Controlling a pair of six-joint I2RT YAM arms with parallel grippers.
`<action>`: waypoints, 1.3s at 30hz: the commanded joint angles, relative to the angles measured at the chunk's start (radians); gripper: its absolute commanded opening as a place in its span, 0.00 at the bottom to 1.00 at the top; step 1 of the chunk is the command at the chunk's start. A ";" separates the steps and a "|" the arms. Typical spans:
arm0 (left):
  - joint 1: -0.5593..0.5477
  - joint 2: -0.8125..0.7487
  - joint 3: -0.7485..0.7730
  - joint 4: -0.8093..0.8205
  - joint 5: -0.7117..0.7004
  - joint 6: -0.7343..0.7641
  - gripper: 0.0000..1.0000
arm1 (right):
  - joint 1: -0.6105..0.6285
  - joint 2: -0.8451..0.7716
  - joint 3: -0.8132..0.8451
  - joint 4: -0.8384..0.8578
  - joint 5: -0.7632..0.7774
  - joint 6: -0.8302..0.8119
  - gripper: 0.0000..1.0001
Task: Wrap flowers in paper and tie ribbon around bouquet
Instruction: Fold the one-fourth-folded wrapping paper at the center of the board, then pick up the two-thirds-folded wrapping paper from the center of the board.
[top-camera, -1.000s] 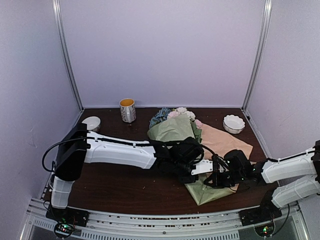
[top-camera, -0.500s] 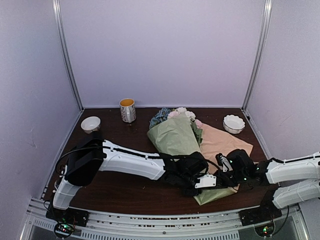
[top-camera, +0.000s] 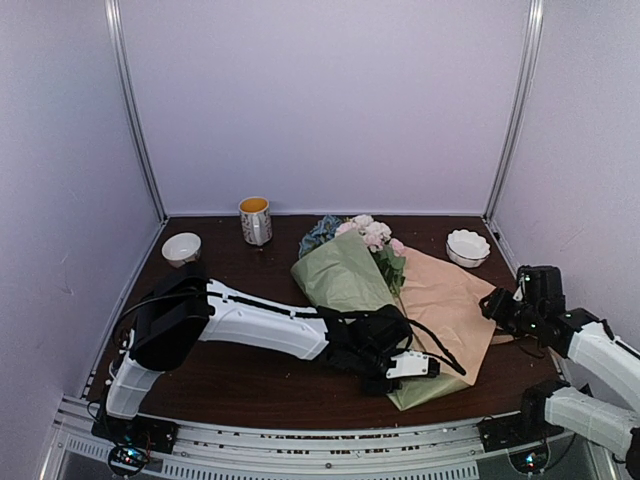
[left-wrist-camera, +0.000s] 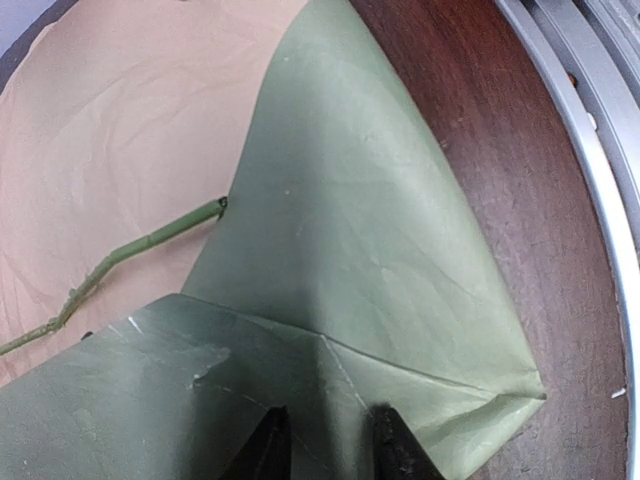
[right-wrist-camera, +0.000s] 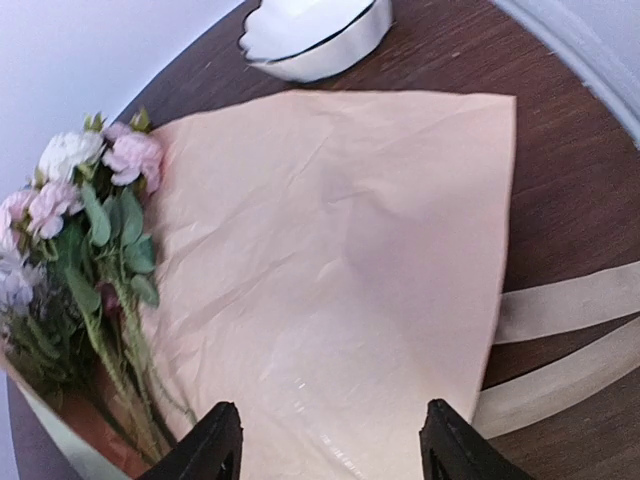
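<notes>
the left gripper (left-wrist-camera: 332, 450), jaws narrow, pinches a green fold at the near tip of the paper (left-wrist-camera: 350, 230). the flowers (right-wrist-camera: 100, 200) lie on the paper, blooms at its far end. the right gripper (right-wrist-camera: 330, 440) hangs wide open over the paper's right edge, beside the ribbon (right-wrist-camera: 570, 300); a second ago it was shut by the near tip.

The left gripper (left-wrist-camera: 330, 452) is pinching, jaws narrowly apart, a fold of the paper (left-wrist-camera: 350, 230), its sage-green flap lying over the tan face, a thin green stem (left-wrist-camera: 130, 255) poking out beside it on that tan face
</notes>
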 joint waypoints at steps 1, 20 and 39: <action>0.003 0.028 -0.027 -0.029 0.022 0.017 0.32 | -0.177 -0.015 -0.039 -0.019 -0.028 -0.035 0.66; 0.003 0.014 -0.046 -0.018 0.029 0.017 0.31 | -0.297 0.265 -0.044 0.179 -0.332 -0.108 0.05; 0.006 0.033 -0.049 -0.030 0.052 0.037 0.32 | 0.025 0.012 0.167 -0.069 -0.383 -0.190 0.00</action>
